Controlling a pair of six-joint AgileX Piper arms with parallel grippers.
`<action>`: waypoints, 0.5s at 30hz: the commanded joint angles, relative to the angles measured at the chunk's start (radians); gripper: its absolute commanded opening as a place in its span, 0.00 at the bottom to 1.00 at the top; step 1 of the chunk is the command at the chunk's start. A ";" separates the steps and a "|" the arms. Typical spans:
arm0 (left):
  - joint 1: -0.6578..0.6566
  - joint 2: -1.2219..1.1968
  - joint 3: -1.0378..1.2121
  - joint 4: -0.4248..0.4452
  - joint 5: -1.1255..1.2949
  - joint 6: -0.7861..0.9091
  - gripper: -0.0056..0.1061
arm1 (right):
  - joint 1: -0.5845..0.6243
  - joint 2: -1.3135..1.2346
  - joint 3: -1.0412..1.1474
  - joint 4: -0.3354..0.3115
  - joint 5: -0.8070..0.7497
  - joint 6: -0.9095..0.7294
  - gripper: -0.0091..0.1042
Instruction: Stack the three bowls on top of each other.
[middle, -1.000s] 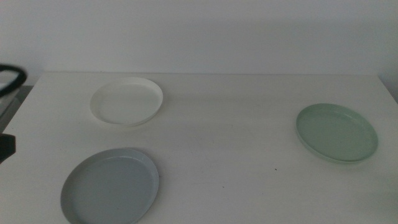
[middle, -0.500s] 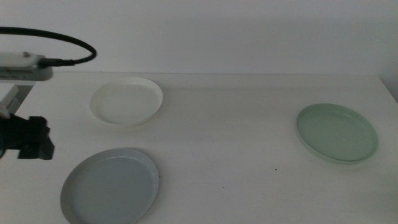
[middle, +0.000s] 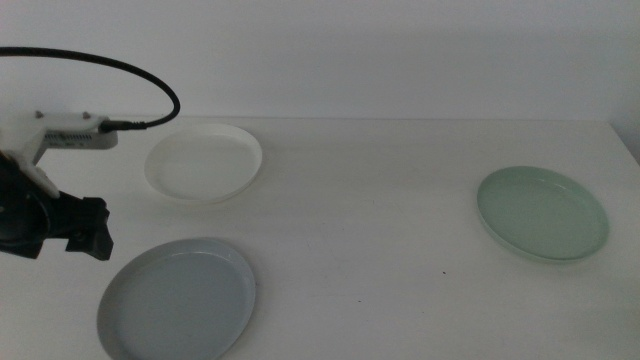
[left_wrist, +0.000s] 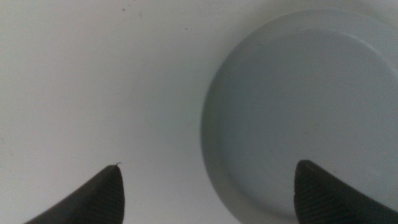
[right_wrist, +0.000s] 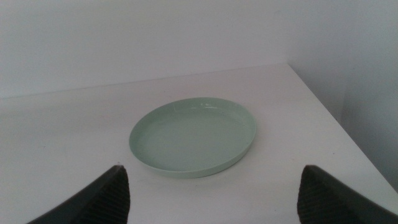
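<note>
Middle view: plain white table (middle: 400, 220) pushed up against a bare white wall (middle: 350, 50), pretty flat lighting. Three shallow dishes sit on it, all well apart and none stacked yet. The white bowl (middle: 204, 162) is toward the back left, the grey bowl (middle: 178, 299) is at the front left near the table's front edge, and the pale green bowl (middle: 542, 212) is way over on the right side. All three look empty. The left gripper (middle: 88, 230) comes in from the left edge, hanging above the table just beside the grey bowl's left rim, with a black cable (middle: 120, 68) looping up over its white wrist camera housing (middle: 68, 133).

Left wrist view: looking straight down, the grey bowl (left_wrist: 311, 112) fills one side and bare tabletop (left_wrist: 93, 81) the other. The two dark jaw tips stand wide apart with nothing between them, one over the table, the other over the bowl's inside.

Right wrist view: the pale green bowl (right_wrist: 194, 135) sits ahead of the right gripper (right_wrist: 211, 196), near the table's corner, empty inside. Jaws are spread wide here too, holding nothing, and well short of the bowl.
</note>
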 joint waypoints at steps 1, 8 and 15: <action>0.013 0.050 -0.007 -0.028 -0.034 0.033 0.89 | -0.005 -0.005 0.003 -0.007 -0.008 -0.005 0.74; 0.013 0.186 -0.003 -0.045 -0.075 0.058 0.89 | -0.005 -0.005 0.003 -0.007 -0.008 -0.005 0.74; 0.013 0.283 -0.003 -0.047 -0.077 0.077 0.89 | -0.005 -0.005 0.003 -0.007 -0.008 -0.005 0.74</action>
